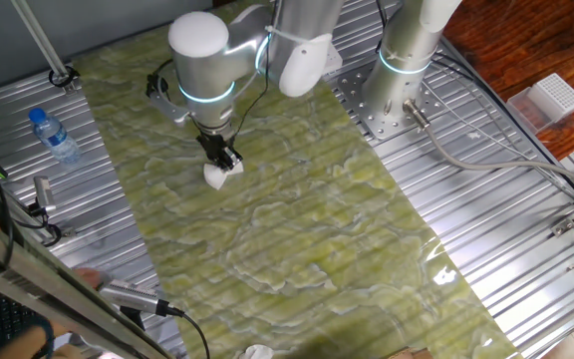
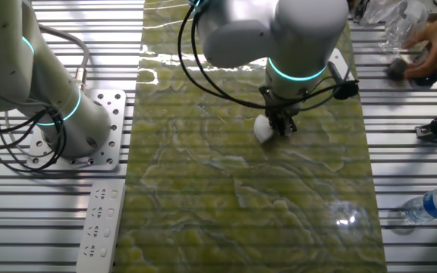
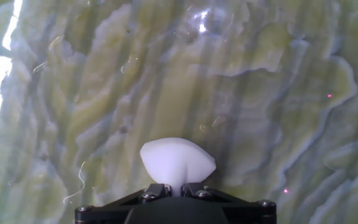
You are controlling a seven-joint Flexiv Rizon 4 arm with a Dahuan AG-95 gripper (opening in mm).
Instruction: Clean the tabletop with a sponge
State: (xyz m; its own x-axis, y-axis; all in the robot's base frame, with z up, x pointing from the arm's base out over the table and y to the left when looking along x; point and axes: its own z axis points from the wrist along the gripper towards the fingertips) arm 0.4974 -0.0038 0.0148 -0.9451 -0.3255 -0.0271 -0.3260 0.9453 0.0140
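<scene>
White sponge [image 3: 177, 163] pinched in tool [image 3: 174, 188] (all views) over tabletop [image 3: 278, 112].

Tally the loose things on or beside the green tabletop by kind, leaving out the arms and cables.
Sponge: 1, pinched in the gripper, the sponge down at the tabletop.
Water bottle: 1, the water bottle standing on the metal panel.
White ridged box: 1, the white ridged box on the wood.
Total: more than 3, counting a power strip and a white crumpled thing

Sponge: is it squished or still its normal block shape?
Squished. In the hand view the sponge bulges out rounded where the end effector pinches its base, against the tabletop.
</scene>
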